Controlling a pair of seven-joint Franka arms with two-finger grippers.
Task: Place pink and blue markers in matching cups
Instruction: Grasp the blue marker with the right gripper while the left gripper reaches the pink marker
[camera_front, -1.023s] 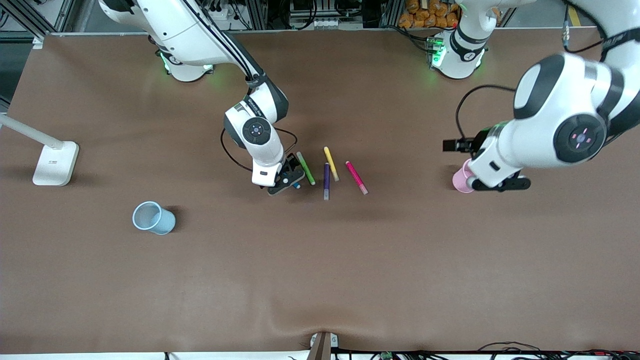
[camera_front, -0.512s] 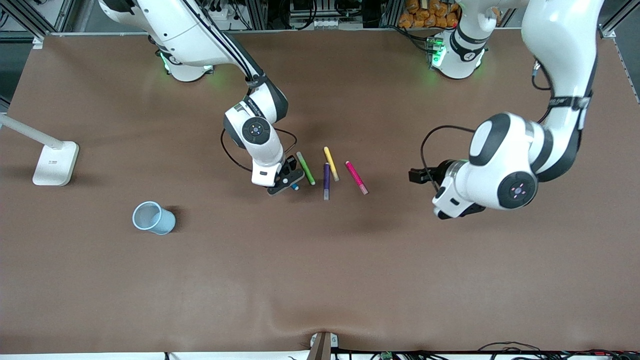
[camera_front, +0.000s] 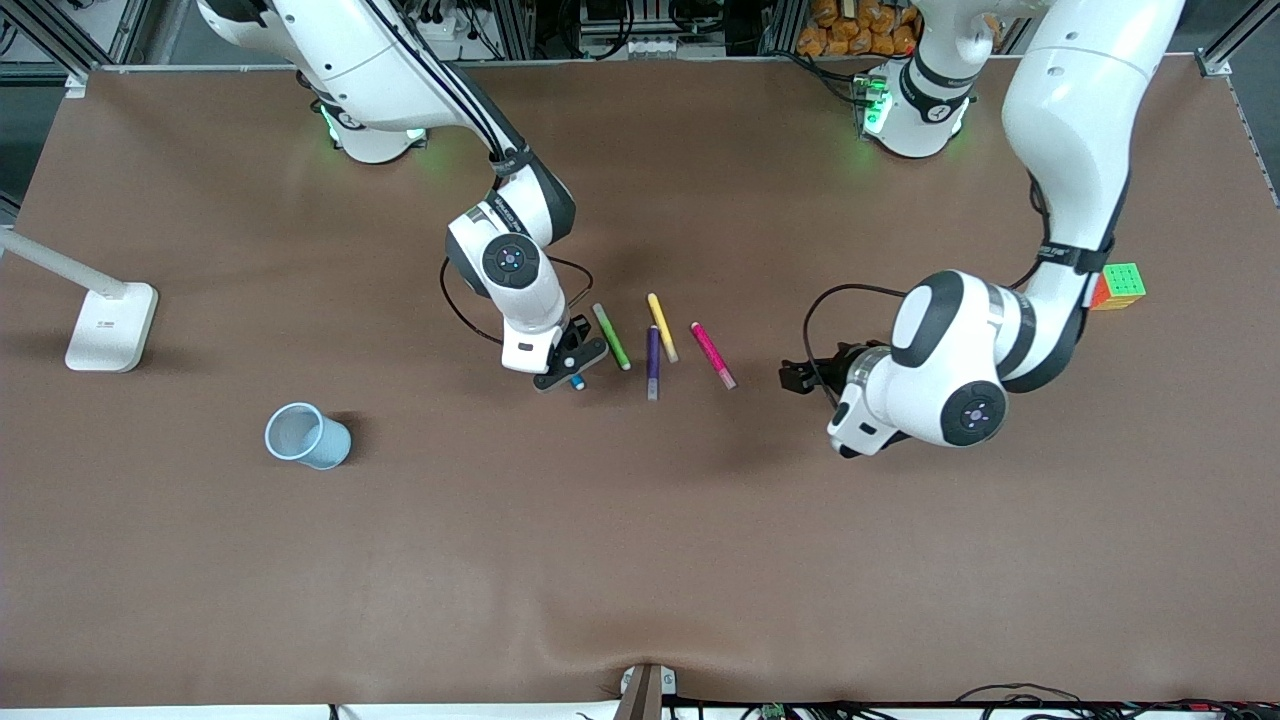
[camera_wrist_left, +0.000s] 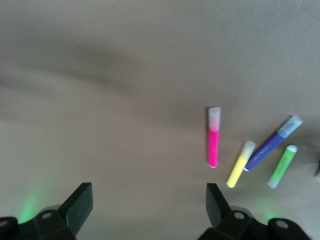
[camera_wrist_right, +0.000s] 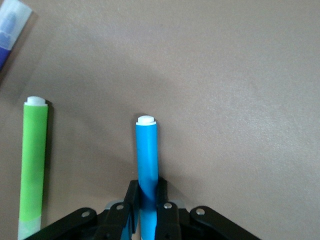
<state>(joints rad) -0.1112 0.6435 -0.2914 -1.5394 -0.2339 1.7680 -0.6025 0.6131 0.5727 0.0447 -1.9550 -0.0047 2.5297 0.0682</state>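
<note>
High front view, two close wrist views, sharing green marker (camera_front: 611, 337) (camera_wrist_right: 33, 165)

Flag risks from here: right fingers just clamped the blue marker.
1. The right gripper holds the blue marker near one end; it may tilt on lifting.
2. The green marker lies close beside it and could get nudged.
3. The left gripper, open, hovers near the pink marker; the pink cup isn't visible.

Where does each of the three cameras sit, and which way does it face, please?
Front view: high across the table, facing both arms' bases; shows both arms, blue cup.
Left wrist view: on the left arm, looking down past the open left gripper at the pink marker.
Right wrist view: on the right arm, looking along the blue marker clamped in the right gripper.
Both wrist views share the green marker.
</note>
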